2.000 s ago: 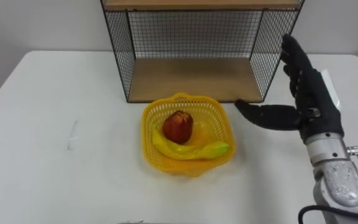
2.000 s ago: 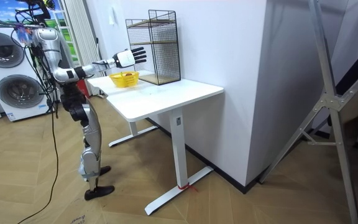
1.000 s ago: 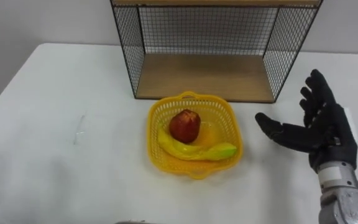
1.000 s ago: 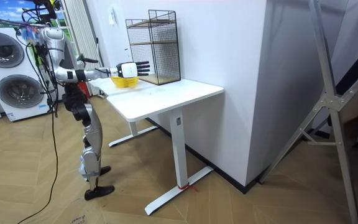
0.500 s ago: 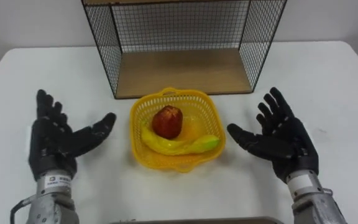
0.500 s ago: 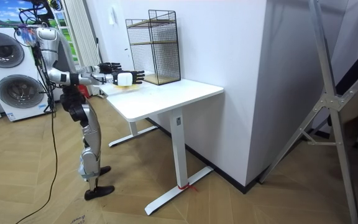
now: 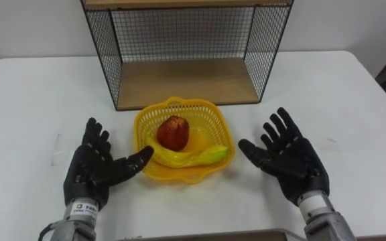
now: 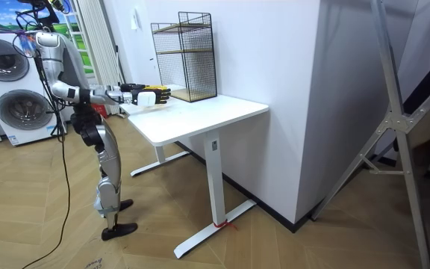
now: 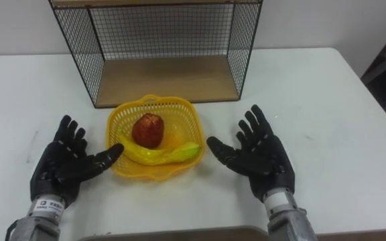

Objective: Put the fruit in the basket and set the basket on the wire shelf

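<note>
Inside one basket (image 7: 208, 112), one apple (image 7: 173, 132), one banana (image 7: 194, 157).

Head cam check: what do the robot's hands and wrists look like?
Both the left hand and right hand are matte black, with segmented fingers and broad palms. Each ends in a pale wrist band, the left one bearing small dark print, then a silver-grey metal forearm. A dark cable loops beside the left forearm.

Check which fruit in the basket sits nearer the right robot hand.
The banana: its green-tipped end lies at the basket's right side, close to the right robot hand. The apple sits further left and back.
</note>
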Tool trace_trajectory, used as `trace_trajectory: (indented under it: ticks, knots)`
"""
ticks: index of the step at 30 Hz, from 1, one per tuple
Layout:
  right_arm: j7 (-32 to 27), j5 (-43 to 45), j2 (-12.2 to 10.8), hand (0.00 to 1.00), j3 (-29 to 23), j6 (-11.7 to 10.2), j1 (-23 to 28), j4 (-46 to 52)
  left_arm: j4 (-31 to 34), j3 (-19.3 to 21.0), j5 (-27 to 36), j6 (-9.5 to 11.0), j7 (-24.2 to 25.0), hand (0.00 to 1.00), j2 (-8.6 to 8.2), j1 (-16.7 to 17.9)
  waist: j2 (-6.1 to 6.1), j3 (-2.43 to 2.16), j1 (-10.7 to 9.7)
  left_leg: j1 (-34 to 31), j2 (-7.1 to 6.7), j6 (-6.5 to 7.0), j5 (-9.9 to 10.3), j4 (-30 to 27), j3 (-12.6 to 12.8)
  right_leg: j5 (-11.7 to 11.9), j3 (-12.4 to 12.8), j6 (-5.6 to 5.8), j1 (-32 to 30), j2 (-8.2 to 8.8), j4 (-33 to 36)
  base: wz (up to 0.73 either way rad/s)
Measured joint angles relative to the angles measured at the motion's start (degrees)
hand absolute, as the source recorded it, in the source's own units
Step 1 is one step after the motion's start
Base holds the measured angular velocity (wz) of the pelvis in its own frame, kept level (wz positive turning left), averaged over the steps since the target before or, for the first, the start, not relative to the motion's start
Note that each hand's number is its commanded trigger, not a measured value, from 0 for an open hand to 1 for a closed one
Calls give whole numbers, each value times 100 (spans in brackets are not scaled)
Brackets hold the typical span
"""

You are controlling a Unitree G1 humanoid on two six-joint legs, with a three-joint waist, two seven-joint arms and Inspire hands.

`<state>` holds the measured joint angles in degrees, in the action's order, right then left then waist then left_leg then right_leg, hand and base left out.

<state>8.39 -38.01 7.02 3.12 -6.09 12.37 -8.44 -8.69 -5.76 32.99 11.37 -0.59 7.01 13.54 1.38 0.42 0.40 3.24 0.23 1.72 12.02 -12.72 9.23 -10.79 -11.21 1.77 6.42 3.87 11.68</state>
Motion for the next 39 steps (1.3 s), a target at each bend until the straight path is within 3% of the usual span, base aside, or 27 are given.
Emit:
trace_trajectory:
  ticks: [16, 21, 29, 39]
  knots:
    - [89, -180, -30, 0, 256, 10, -9, 2, -24, -14, 117, -25, 138, 0, -47, 10, 3, 5, 15, 43, 1, 0, -1, 3, -11, 0, 10, 1, 39, -3, 2, 0]
    - [98, 27, -91, 0, 409, 43, -242, -235, -19, -29, 106, -19, 139, 0, -86, -7, 21, 17, 2, 29, 3, 1, 2, -74, -41, 0, 17, 0, -18, -5, 6, 0]
    - [173, 128, -140, 0, 907, 68, -539, -452, 4, -198, 101, 22, 206, 0, -157, -61, 7, 46, 16, -71, -5, 5, 3, -91, -74, 4, -19, -6, -31, -2, -1, 2]
    - [171, 136, -166, 0, 943, 65, -689, -512, 11, -481, 109, 79, 248, 0, -171, -113, -9, 53, -4, -168, -9, 5, 2, -93, -166, 3, -110, -6, -68, -2, -1, 5]
